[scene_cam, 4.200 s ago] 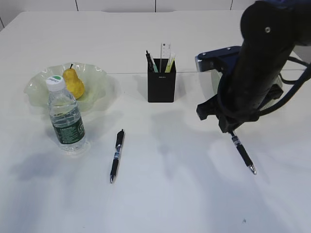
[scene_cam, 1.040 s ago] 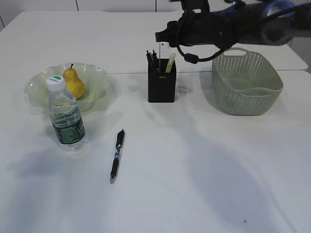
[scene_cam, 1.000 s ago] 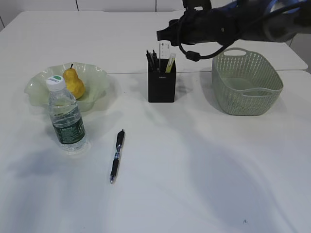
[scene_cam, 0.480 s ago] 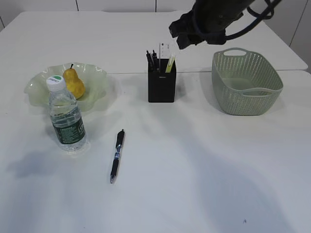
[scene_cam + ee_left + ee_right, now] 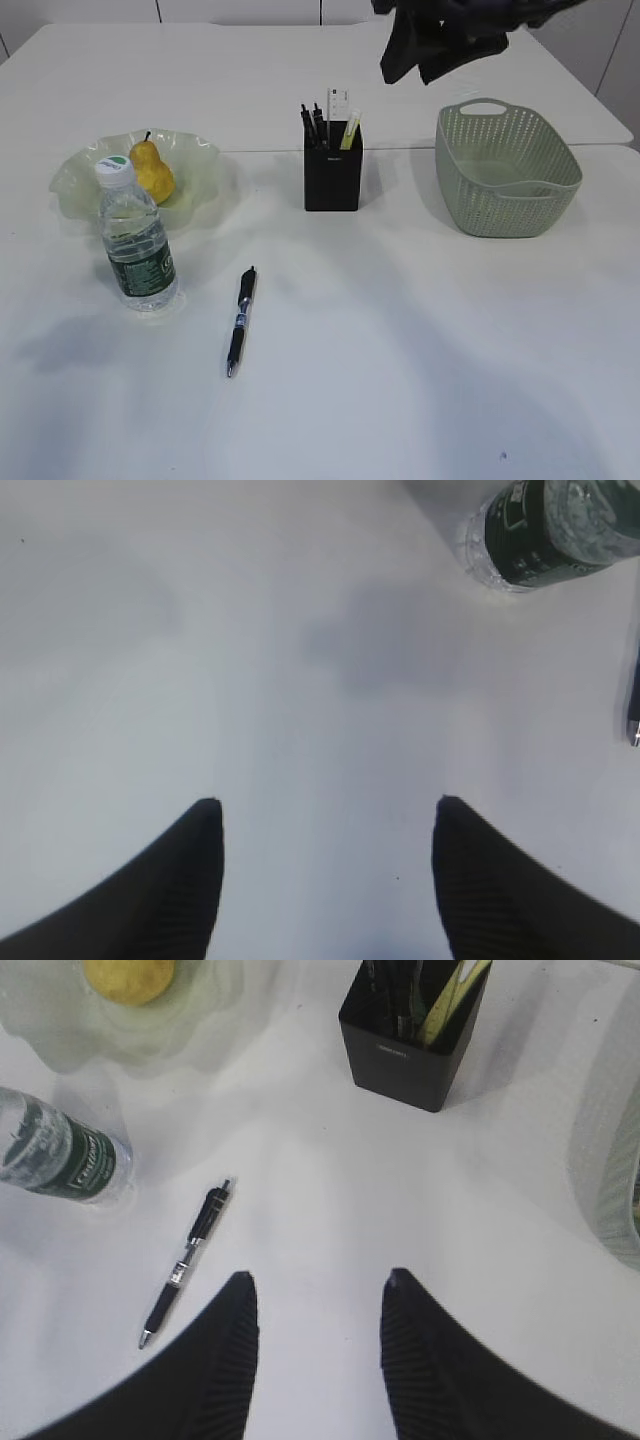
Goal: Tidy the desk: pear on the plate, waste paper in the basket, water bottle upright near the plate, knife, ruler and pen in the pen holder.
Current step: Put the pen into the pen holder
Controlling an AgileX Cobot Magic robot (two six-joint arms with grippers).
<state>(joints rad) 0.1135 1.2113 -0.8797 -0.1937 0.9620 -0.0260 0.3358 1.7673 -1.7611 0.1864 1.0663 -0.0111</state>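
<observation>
The bottle (image 5: 137,240) stood near the desk's (image 5: 400,350) left edge, its green label unreadable. A pen (image 5: 240,320) lay loose mid-desk. Both grippers (image 5: 320,825) (image 5: 318,1295) hung empty, jaws apart.

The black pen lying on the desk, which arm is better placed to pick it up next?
Probably the left. Its open, empty gripper hovers low over the desk beside the water bottle, with the black pen at its view's edge. The right gripper, also open, sits high near the pen holder.

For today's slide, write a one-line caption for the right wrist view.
Open gripper above a desk with a loose pen, bottle, pear and pen holder.
</observation>
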